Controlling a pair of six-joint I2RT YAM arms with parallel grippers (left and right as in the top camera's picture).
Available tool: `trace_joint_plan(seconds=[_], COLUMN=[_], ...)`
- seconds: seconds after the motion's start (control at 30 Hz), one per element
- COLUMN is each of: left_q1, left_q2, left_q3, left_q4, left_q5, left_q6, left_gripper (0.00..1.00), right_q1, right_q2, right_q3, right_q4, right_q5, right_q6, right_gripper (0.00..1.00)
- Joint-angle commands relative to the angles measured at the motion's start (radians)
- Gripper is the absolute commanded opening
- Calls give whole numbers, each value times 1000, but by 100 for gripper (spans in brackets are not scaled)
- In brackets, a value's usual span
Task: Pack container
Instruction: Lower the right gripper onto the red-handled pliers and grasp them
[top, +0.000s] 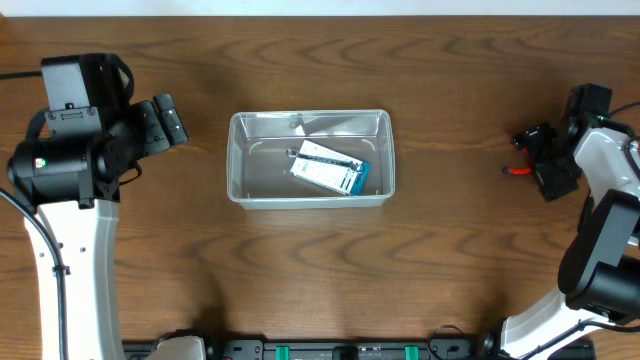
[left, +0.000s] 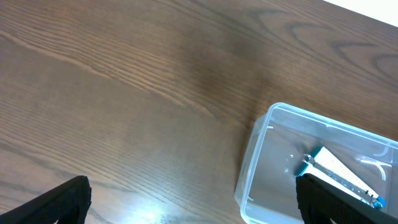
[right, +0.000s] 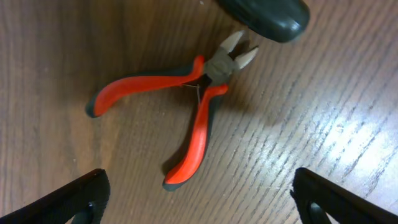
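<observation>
The right gripper (right: 199, 208) is hanging near the right edge of the wooden desk (top: 450, 260), its two dark fingers (right: 71, 200) standing wide apart and gripping nothing. On the wood just ahead of it, a pair of small pliers (right: 199, 106) with red and grey handles is lying flat, handles splayed toward the gripper and pale tips pointing away, clear of both fingers. Toward the far left corner of the desk, the left gripper (left: 196, 208) is likewise standing spread wide and empty, looking down on bare wood grain. Between the two arms, around the middle of the desk and well apart from both, the container (top: 236, 165), a clear plastic tub with rounded corners and a rim, is sitting upright and uncovered. Inside it a flat white packet (top: 325, 165) with a blue end is lying at a slant on the tub's floor
</observation>
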Motion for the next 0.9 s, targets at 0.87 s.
trace_joint_plan(seconds=[0.87], left_q1=[0], left_q2=[6], left_q3=[5], left_q4=[-2], left_q5=[-13], left_q6=[9], left_gripper=[98], right_q1=[-21], right_q2=[181], right_q3=[-14], right_q4=[-5], right_q5=[26], right_q6=[170], right_gripper=[81])
